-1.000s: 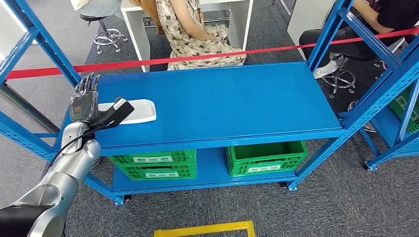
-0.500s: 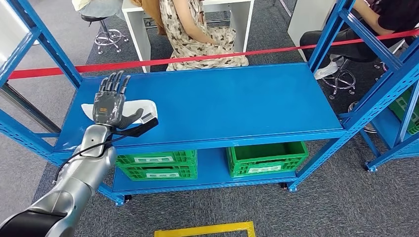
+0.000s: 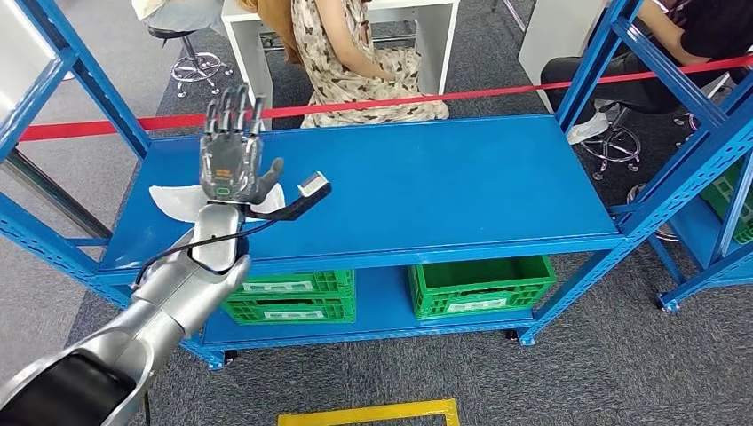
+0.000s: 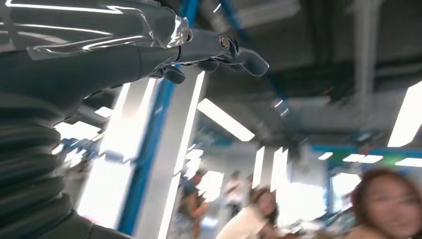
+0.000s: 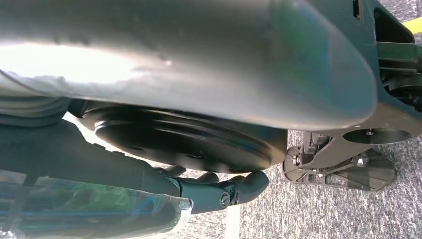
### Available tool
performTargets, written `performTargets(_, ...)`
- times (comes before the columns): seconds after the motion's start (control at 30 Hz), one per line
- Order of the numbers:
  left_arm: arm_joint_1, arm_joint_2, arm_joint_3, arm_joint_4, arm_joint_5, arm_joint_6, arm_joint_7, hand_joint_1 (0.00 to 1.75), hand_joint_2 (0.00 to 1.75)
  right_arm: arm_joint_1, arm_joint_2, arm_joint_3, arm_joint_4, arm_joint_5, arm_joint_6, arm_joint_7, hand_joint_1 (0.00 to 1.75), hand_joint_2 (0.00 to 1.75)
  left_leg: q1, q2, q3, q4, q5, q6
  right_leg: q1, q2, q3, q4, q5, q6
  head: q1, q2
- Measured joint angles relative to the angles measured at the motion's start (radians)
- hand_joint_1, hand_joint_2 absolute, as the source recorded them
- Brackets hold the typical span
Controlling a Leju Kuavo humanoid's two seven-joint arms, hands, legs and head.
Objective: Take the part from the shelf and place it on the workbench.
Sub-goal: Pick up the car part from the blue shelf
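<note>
While white part [image 3: 178, 199] lies flat on blue shelf [image 3: 426, 186], left of frame – long axis left-right – left hand [image 3: 233, 161] hovers over its right end, fingers spread, empty. Right hand [image 5: 219, 191] hangs low, nothing visible in it, grip unclear.

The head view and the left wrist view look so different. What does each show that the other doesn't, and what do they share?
The head view alone shows the blue shelf, the white part lying on it, partly behind the raised left hand, the green crates below, and the red tape. The left wrist view alone shows ceiling lights overhead, and it is too blurred to tell much more. Both show the left hand, its fingers spread and holding nothing, blue shelf posts, and people beyond the shelf.
</note>
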Motion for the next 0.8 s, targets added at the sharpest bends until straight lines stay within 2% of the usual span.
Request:
performTargets(0.1,-0.029,0.001,-0.102,-0.01,-0.001,0.0,-0.036,0.0,1.75,0.0,0.001,-0.003,0.0,0.002,0.0,-0.001,0.0,0.0,0.0,0.002,0.001,0.0,0.0,0.0,0.0,0.002,0.001,0.0,0.0,0.0,0.0,0.0)
performTargets(0.23,-0.027,-0.026,-0.093,-0.004,0.004,0.0,-0.174,0.0,1.75,0.0,0.003,-0.002,0.0,0.021,0.0,-0.001,0.0,0.0,0.0,0.002,0.002,0.0,-0.001,0.0,0.0,0.003,0.001,0.0,0.0,0.0,0.0,0.0)
performTargets(0.33,-0.017,-0.049,-0.053,0.013,0.006,0.0,-0.236,0.0,1.75,0.0,0.004,0.0,0.0,0.035,0.001,-0.001,0.0,0.0,0.0,0.002,0.002,0.0,-0.001,0.0,0.0,0.003,0.001,0.0,0.0,0.0,0.0,0.0)
performTargets(0.57,0.006,-0.093,-0.003,0.082,0.004,0.0,-0.29,0.0,1.75,0.001,0.004,0.012,0.0,0.057,0.003,-0.004,0.0,0.0,0.0,0.002,0.002,0.0,-0.001,0.0,0.0,0.003,0.001,0.0,0.0,0.0,0.0,0.0)
performTargets(0.8,0.057,-0.12,0.036,0.131,0.004,0.0,-0.292,0.0,1.75,0.003,0.004,0.016,0.0,0.043,0.002,-0.014,0.0,0.0,0.0,0.002,0.002,0.0,-0.001,0.0,0.0,0.003,0.001,0.0,0.0,0.0,0.0,0.0)
